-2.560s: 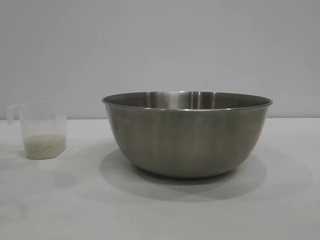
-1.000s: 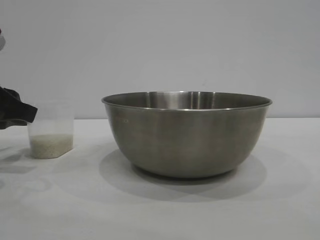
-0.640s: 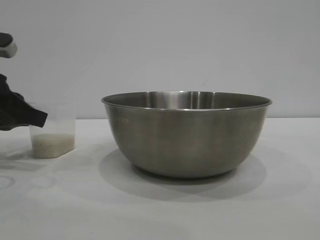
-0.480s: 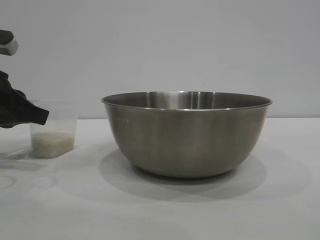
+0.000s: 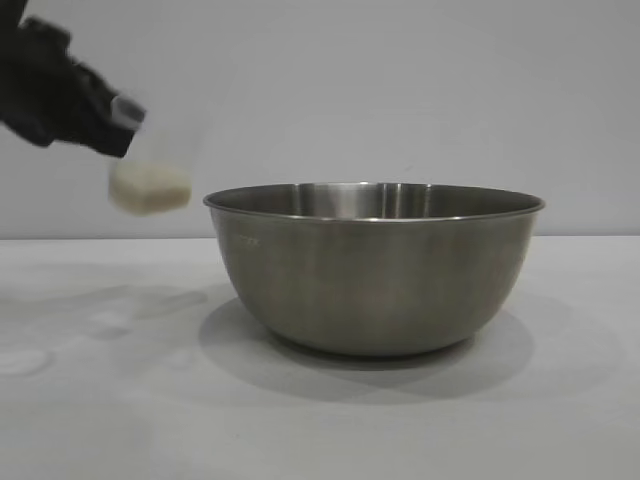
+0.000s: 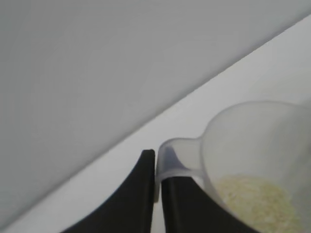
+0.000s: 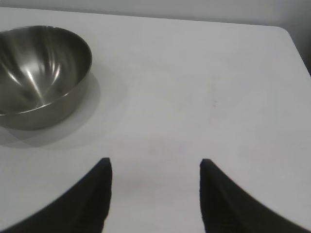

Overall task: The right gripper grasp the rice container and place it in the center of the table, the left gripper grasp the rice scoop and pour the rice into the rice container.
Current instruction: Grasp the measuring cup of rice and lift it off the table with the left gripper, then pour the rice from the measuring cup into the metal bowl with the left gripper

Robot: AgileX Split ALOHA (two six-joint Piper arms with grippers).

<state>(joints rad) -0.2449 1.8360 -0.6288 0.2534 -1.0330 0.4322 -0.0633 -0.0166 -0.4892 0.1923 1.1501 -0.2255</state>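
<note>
The left gripper (image 5: 118,128) was up in the air at the far left of the exterior view, above the level of the bowl's rim, its black body sloping down toward the bowl (image 5: 374,268). It was clamped shut on the side handle of the scoop (image 5: 150,172); the left wrist view showed the two fingers (image 6: 138,194) pressed together with the handle pinched between them. The scoop hung clear of the worktop (image 5: 320,420), slightly tilted and blurred, just left of the bowl's rim and not over it. The rice (image 5: 148,190) lay as a pale layer in the scoop's base.

The bowl stood upright in the middle of the worktop, with no rice visible in the part of its inside that the right wrist view showed.

The right gripper (image 7: 155,194) hung over bare worktop, well apart from the bowl, fingers spread and holding nothing
</note>
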